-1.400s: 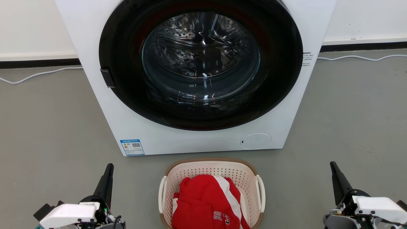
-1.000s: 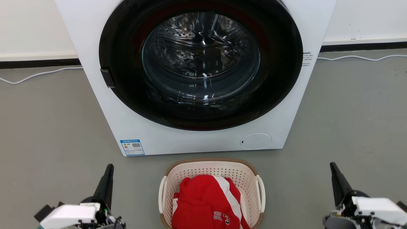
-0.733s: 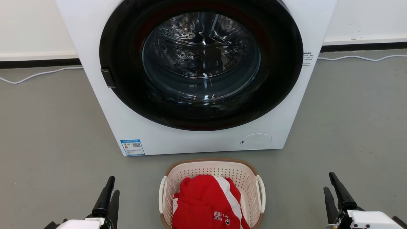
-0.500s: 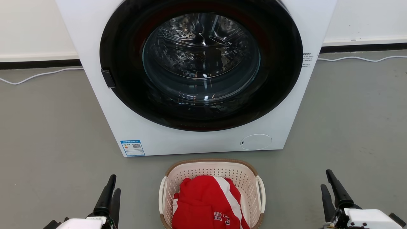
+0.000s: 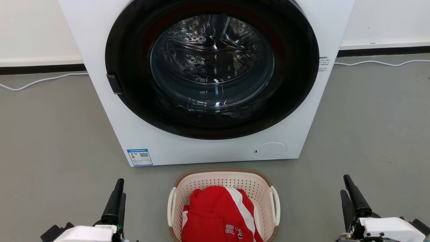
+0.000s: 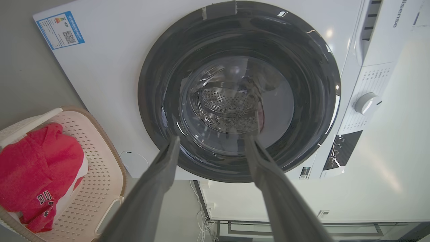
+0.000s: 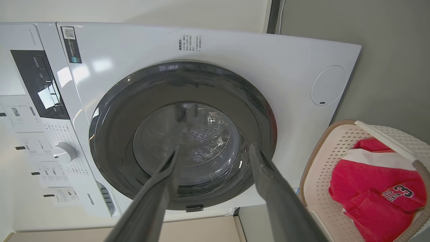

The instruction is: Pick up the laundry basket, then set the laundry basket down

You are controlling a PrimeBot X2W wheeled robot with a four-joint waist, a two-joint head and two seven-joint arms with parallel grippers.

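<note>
Head view puts the laundry basket (image 5: pixel 221 171) on the floor (image 5: pixel 50 134) just in front of the washer (image 5: pixel 111 134), centred below its round door. As I judge it, nothing of the task is done yet. The basket sits flat and untouched, so both the lifting and the setting down lie ahead.

My left gripper (image 5: pixel 121 188) is out in front of the washer's lower left corner and my right gripper (image 5: pixel 344 184) is beyond its lower right corner. Each is well apart from the basket's white side handles (image 5: pixel 172 208). Both wrist views show my fingers spread wide with only air between them, so neither has hold of anything.

Inside the basket lies a red garment (image 5: pixel 215 215) with white trim and lettering, heaped toward the side away from the washer. Through the washer's door glass (image 5: pixel 211 60) the steel drum looks bare, though reflections hide part of it.
</note>
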